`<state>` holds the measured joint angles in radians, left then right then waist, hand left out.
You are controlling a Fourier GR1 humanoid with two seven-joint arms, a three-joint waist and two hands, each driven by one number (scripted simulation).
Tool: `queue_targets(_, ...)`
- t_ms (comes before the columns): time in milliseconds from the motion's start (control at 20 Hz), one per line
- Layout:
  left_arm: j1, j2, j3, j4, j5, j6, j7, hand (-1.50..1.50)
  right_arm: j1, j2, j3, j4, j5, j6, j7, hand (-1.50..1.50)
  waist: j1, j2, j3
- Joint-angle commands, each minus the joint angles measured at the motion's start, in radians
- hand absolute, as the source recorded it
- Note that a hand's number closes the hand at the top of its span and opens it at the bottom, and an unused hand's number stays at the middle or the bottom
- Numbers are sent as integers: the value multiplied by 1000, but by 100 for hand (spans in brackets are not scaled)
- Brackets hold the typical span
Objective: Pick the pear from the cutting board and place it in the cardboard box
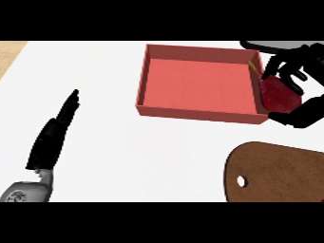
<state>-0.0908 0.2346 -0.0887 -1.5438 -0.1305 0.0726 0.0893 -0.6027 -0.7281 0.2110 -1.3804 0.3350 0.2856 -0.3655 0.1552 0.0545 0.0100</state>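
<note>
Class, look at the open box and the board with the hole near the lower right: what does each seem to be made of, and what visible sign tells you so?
The box looks like cardboard with a matte finish: thin flat walls, plain reddish-pink colour, no shine.

The cutting board looks like wood, probably smooth: brown, faintly mottled surface, rounded edge and a hanging hole. No clear grain shows, so this is uncertain.

Right hand point(301, 85) is curling round a dark red pear point(280, 95), holding it just outside the right wall of the red cardboard box point(196, 111), near the counter's point(143, 156) far right. Brown cutting board point(283, 173) is lying at the near right corner. Left hand point(52, 137) is resting at the near left, fingers straight, pointing away.
</note>
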Motion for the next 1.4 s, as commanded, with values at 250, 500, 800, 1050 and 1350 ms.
queue_targets(250,-20,-19,-5,24,-25,28,12,0,-255,-1,-92,331,-216,283,-409,150,-25,-13,-7)
queue_targets(500,-3,-3,20,36,-5,11,9,0,-434,71,-27,524,-164,299,-411,150,-40,-24,-10)
queue_targets(800,33,32,68,55,14,-7,-39,0,-583,214,55,687,-82,240,-393,150,-73,-33,-11)
queue_targets(1050,56,34,72,33,9,-5,-42,0,-679,336,96,812,-21,178,-379,150,-82,-38,-11)
queue_targets(1350,40,21,72,-1,8,1,22,0,-678,506,171,944,80,41,-385,150,-95,-39,-10)
